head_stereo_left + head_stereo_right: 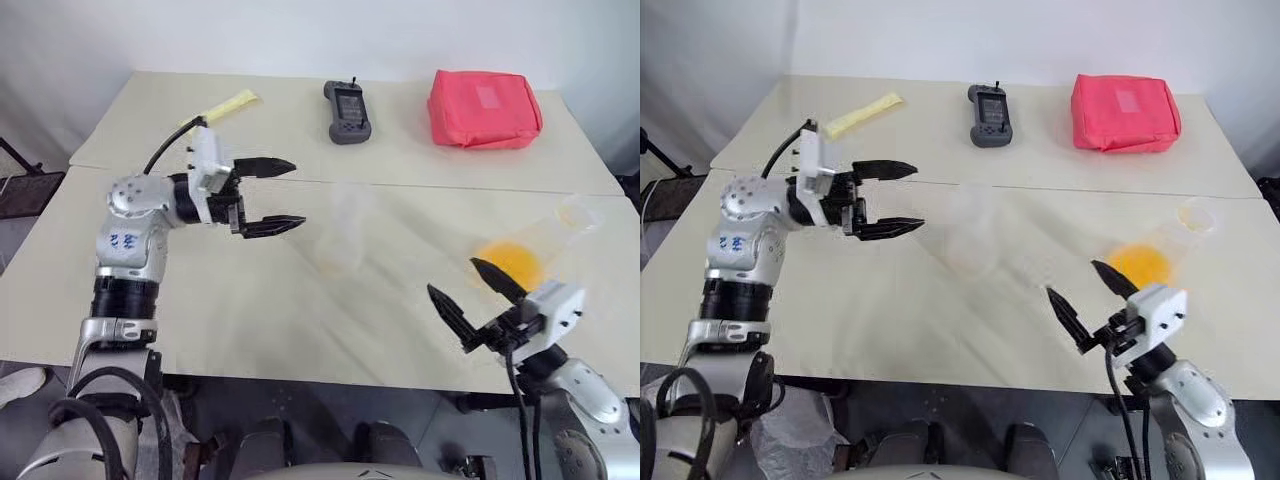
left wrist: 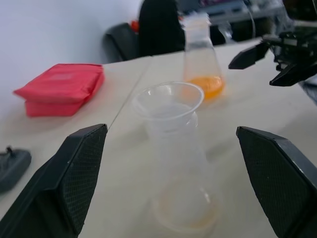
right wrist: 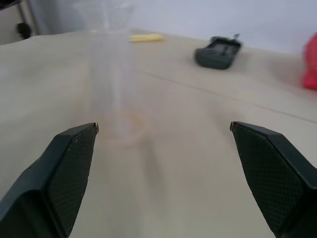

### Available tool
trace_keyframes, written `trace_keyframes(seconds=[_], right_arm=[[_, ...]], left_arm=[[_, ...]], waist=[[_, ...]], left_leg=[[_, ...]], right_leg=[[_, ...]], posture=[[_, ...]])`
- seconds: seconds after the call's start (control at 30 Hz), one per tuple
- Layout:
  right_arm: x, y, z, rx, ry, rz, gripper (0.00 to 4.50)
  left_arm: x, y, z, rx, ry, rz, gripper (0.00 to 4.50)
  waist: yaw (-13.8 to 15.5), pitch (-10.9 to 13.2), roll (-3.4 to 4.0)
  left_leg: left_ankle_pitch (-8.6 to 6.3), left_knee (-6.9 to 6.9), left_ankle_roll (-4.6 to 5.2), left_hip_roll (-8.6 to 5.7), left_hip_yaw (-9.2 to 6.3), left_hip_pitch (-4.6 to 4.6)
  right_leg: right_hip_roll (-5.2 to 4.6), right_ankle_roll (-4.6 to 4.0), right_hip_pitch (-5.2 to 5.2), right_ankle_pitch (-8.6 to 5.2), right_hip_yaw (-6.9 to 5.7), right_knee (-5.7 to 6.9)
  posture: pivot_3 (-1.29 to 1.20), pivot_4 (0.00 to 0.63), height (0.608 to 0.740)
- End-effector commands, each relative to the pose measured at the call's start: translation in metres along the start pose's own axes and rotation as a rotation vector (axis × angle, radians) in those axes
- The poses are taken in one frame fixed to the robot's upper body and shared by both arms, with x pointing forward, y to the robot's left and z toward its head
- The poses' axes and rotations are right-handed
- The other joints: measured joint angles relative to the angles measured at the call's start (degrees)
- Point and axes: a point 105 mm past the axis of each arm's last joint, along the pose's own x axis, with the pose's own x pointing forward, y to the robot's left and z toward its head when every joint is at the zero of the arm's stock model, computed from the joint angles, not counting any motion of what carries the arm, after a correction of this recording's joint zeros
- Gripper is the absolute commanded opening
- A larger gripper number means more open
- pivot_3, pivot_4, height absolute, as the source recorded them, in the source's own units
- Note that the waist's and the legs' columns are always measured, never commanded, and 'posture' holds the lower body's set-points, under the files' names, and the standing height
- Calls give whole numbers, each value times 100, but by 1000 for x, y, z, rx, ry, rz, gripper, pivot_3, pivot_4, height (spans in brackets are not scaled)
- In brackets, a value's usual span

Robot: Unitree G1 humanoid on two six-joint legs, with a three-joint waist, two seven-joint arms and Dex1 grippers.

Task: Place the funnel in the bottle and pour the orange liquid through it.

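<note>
Funnel (image 2: pixel 168 100): you're seeing it sitting in the bottle (image 2: pixel 183 198)
Left gripper (image 1: pixel 275 196): fingers spread, holding nothing
Right gripper (image 1: pixel 470 290): fingers released

Both eye views look down and forward over the table (image 1: pixel 330 310) from its near side. Each wrist view skims it low and close, sharing the funnel-topped bottle (image 2: pixel 173 163) in the centre of the left one and at upper left in the right.

My work surface is two cream tables (image 1: pixel 300 310) pushed together, their seam running across in front of me. Behind them stands a plain white wall (image 1: pixel 300 35). Grey floor (image 1: pixel 420 410) shows below the near edge.
</note>
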Motion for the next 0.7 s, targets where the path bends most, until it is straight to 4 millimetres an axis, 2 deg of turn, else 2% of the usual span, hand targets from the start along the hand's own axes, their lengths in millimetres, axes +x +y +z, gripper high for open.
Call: trace_keyframes(seconds=[0.03,0.1,0.2,0.4,0.57,0.7], right_arm=[[-33,-23,8,-38,-10,-198,4500],[-45,-35,7,-62,-6,-285,4500],[-52,-47,10,-53,-36,-375,4500],[-64,-72,13,-37,-62,-513,4500],[-55,-90,20,-21,-86,-556,4500],[-36,-107,25,-10,-79,-570,4500]], left_arm=[[-34,1,-12,-88,-50,187,4439],[-39,-8,-23,-126,-25,194,4439],[-37,-20,-32,-176,-4,161,4439],[-35,-29,-30,-212,-1,127,4439],[-32,-37,-27,-216,2,94,4439],[-29,-43,-25,-214,5,81,4439]], waist=[[-3,-10,17],[-5,-9,14],[-8,-8,13],[-16,-10,16],[-79,-10,17],[-138,-10,17]], left_leg=[[0,-5,0,0,0,2],[-1,-9,1,-1,-1,6],[5,-2,13,-5,8,5],[18,-3,17,-4,10,11],[18,-5,17,-3,13,11],[19,-5,17,0,12,12]], right_leg=[[-1,0,1,0,0,-1],[-2,0,1,0,1,4],[-3,0,1,0,14,0],[-7,-2,3,1,29,9],[-7,-2,0,1,31,10],[-8,-2,0,1,31,13]], posture=[[0,150,740],[0,150,740],[0,150,740],[0,150,740],[0,150,740],[0,150,740]])
